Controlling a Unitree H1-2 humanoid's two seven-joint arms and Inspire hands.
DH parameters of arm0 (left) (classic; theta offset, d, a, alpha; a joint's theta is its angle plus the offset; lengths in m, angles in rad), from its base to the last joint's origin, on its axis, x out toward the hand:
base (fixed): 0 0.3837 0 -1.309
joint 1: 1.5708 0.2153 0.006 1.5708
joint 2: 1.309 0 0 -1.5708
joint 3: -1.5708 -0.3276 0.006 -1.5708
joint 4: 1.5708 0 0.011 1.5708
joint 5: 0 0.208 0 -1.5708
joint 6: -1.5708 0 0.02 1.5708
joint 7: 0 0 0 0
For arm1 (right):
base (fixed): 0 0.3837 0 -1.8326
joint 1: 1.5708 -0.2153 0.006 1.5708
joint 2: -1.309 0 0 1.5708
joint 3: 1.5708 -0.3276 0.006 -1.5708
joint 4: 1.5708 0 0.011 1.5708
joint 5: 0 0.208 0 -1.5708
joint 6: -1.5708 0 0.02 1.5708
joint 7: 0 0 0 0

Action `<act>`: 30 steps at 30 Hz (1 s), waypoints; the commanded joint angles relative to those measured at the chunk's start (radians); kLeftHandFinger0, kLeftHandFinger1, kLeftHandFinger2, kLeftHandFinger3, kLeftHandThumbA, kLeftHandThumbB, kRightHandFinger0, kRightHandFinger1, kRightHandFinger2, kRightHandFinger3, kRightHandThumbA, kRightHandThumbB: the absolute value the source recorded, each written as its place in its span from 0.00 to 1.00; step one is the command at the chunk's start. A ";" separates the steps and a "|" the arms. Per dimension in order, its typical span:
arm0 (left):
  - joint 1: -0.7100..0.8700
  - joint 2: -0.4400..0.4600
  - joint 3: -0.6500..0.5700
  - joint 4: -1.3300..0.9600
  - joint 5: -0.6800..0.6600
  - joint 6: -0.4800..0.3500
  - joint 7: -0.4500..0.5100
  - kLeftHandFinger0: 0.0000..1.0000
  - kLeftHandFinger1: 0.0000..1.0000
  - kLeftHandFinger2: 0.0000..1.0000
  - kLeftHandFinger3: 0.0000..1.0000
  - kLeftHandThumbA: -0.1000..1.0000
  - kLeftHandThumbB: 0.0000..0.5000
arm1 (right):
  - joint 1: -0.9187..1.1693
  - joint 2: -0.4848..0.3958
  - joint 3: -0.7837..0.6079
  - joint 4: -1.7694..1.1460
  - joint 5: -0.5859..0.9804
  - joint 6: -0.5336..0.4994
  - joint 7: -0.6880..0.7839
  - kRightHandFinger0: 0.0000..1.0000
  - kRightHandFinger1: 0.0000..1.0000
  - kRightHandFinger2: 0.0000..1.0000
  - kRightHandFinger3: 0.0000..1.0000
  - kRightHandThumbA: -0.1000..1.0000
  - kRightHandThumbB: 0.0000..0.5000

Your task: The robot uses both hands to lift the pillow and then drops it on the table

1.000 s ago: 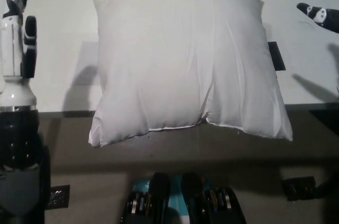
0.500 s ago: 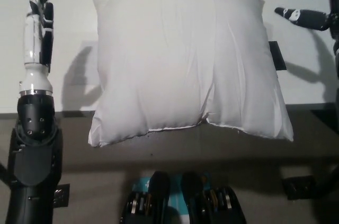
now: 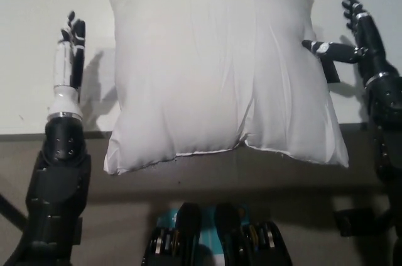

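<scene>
Flanking the big white square fabric pillow on the pale tabletop | white left hand spread, apart from its edge | black right hand spread, nearer, one finger touching the side.

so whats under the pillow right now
The pillow lies on the white table, its near corners hanging past the table's front edge. A dark flat item peeks out at its right side; anything else beneath is covered.
</scene>
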 commanded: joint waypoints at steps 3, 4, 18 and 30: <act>-0.078 -0.027 -0.010 0.075 -0.046 -0.069 0.044 1.00 1.00 1.00 1.00 1.00 0.22 | -0.049 0.043 -0.010 0.054 0.053 -0.060 -0.037 1.00 1.00 1.00 1.00 1.00 0.67; -0.082 -0.032 -0.007 0.078 -0.057 -0.068 0.041 1.00 1.00 1.00 1.00 1.00 0.21 | -0.047 0.052 -0.014 0.048 0.061 -0.061 -0.037 1.00 1.00 1.00 1.00 1.00 0.68; -0.070 -0.162 -0.019 0.007 -0.172 -0.029 -0.043 1.00 1.00 1.00 1.00 1.00 0.33 | -0.045 0.123 0.010 0.109 0.096 -0.088 -0.023 1.00 1.00 1.00 1.00 1.00 0.67; -0.084 -0.255 -0.054 -0.018 -0.201 0.027 -0.050 1.00 1.00 1.00 1.00 1.00 0.39 | -0.043 0.174 0.013 0.197 0.122 -0.081 -0.037 1.00 1.00 1.00 1.00 1.00 0.72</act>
